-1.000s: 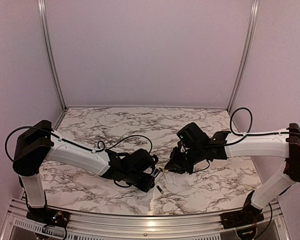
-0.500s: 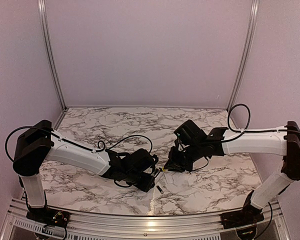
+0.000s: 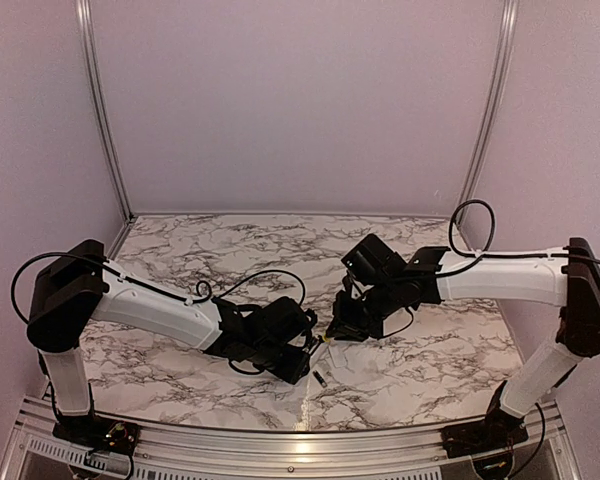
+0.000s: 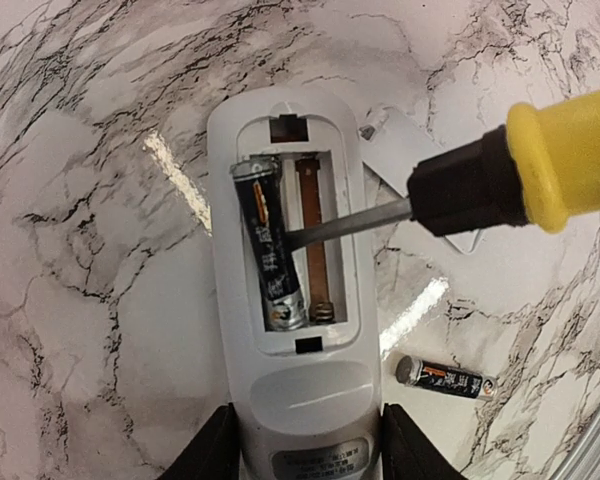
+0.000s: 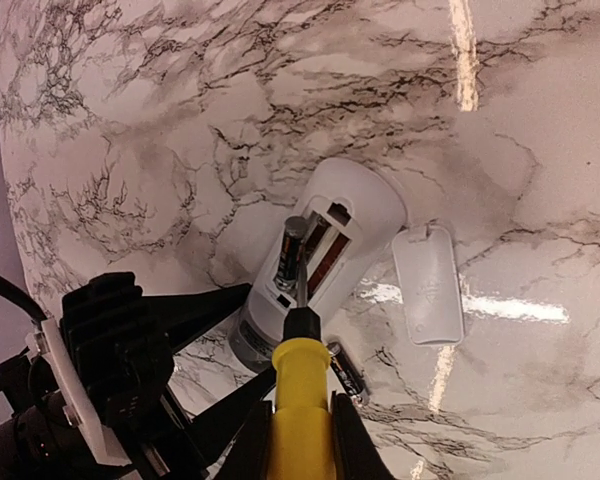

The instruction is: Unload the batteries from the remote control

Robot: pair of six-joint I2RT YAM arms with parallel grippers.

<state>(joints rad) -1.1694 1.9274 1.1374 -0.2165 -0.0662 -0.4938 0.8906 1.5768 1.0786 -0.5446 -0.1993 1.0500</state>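
White remote [image 4: 300,395] — yellow-handled screwdriver [image 4: 460,188] — marbled table [image 4: 100,120].

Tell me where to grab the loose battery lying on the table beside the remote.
Grip the loose battery mid-barrel, coming straight down and closing across its round sides. It lies flat on the marble table, apart from the remote control.

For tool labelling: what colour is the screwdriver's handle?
The screwdriver handle is yellow, with a black collar; clearest in the left wrist view.

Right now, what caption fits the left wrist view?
Screwdriver tip against one battery in the open remote; a second battery lies beside it.
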